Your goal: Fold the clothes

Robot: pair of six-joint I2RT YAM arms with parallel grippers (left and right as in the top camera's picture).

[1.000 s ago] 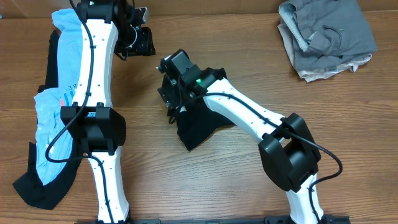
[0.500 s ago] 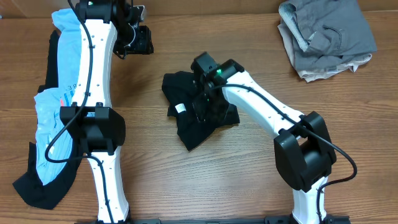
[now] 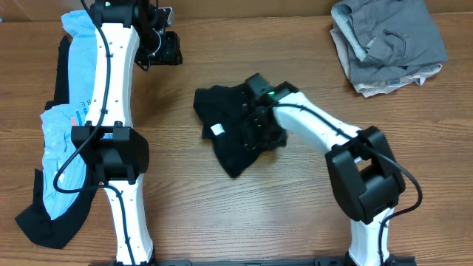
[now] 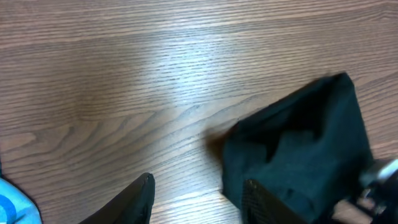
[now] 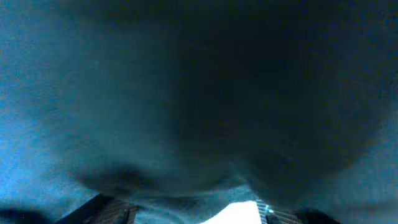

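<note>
A crumpled black garment point(image 3: 222, 133) with a small white label lies at the table's middle; it also shows in the left wrist view point(image 4: 292, 155). My right gripper point(image 3: 257, 127) is down on the garment's right part. In the right wrist view dark cloth point(image 5: 199, 93) fills the frame, and the two fingers point(image 5: 193, 214) stand wide apart with cloth between them. My left gripper point(image 3: 167, 47) is open and empty above bare wood at the back left, apart from the garment; its fingers point(image 4: 196, 199) show in the left wrist view.
A pile of grey clothes point(image 3: 388, 41) lies at the back right. A light blue shirt point(image 3: 77, 92) and a black garment point(image 3: 44, 222) lie along the left edge under the left arm. A blue corner point(image 4: 15, 205) shows in the left wrist view.
My right gripper has moved from the garment's left edge rightward across it. The garment has spread out and its white label has come into view. The left arm has not moved.
</note>
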